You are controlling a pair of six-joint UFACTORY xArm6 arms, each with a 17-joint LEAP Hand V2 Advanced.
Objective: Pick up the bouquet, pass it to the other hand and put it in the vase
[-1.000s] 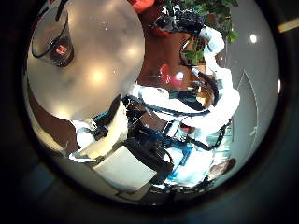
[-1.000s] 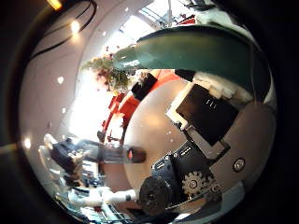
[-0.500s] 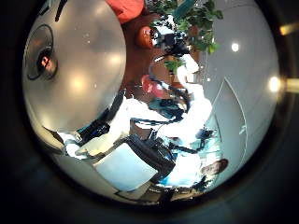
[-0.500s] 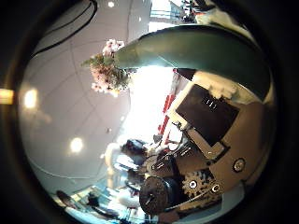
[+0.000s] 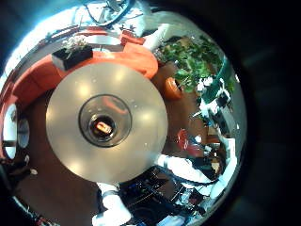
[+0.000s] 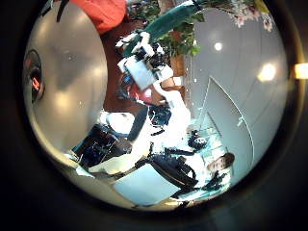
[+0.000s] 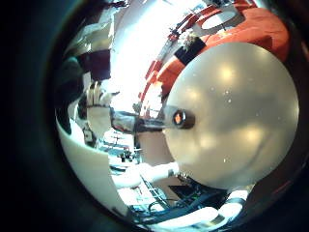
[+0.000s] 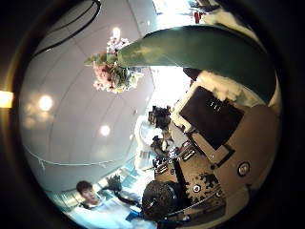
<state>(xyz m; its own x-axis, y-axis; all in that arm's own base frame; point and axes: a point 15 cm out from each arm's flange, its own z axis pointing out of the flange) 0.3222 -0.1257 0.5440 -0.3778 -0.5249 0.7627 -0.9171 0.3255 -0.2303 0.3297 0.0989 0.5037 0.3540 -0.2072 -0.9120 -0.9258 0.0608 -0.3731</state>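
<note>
The bouquet lies close against my right palm in the right thumb side palm view: its wrapped stem [image 8: 205, 48] runs past the palm and its flower head [image 8: 112, 67] points away. The left thumb side palm view shows my right hand [image 6: 144, 65] curled round the wrapped stem [image 6: 178, 16], a short way from my left hand's straight fingers [image 6: 120, 154], which hold nothing. The vase [image 5: 102, 125] stands upright in the middle of the round table [image 5: 66, 141]. It also shows in the right little finger side palm view [image 7: 179, 118].
A curved sofa [image 5: 113, 47] and potted plants [image 5: 193, 61] stand beyond the round table. The table top [image 7: 241, 106] around the vase is bare. Both hands are up above the table.
The left palm's camera has turned away from the table toward the right hand, which now shows larger and nearer. The bouquet stays in the same place against the right palm.
</note>
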